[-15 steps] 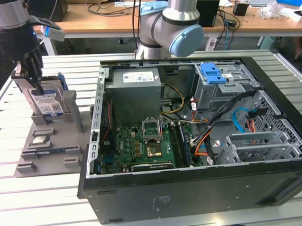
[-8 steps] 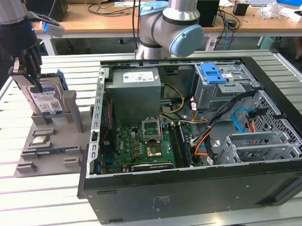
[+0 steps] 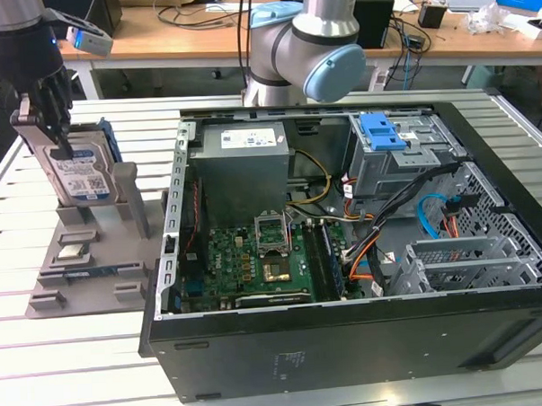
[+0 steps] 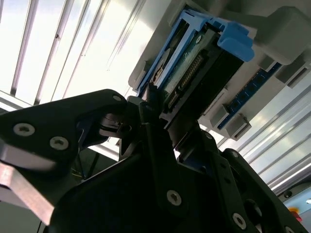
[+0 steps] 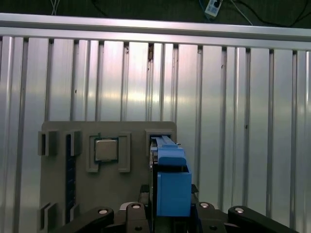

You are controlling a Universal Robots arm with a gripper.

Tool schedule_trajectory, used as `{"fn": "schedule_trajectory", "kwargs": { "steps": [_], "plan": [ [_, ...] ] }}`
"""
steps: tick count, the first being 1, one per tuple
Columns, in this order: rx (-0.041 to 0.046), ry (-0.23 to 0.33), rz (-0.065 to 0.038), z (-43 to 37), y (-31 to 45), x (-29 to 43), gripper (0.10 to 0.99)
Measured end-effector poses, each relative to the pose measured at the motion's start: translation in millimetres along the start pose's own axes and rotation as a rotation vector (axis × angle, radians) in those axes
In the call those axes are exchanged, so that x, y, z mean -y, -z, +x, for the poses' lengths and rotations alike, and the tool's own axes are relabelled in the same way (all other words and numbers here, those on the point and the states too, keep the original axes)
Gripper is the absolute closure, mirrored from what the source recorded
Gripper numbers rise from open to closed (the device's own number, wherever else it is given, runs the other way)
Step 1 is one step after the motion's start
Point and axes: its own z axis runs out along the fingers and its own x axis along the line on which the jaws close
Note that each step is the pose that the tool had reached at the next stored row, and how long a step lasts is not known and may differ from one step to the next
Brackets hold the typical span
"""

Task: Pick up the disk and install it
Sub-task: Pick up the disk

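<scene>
My gripper (image 3: 51,142) straddles the top edge of the disk (image 3: 83,175), and it's clamped; feels like dense, stiff, knock-sensitive stuff, so I'd squeeze its flat faces.

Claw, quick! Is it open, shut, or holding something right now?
Claw: closed on the disk, which stands upright in the grey holder.
</scene>
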Motion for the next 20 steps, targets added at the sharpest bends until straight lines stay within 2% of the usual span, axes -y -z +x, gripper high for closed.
{"fn": "schedule_trajectory", "kwargs": {
  "steps": [7, 20],
  "plan": [
    [0.0000, 0.000, -0.001, -1.2, 12.5, 0.0, 0.718],
    [0.0000, 0.000, -0.002, -5.5, 42.7, 0.2, 0.718]
  ]
}}
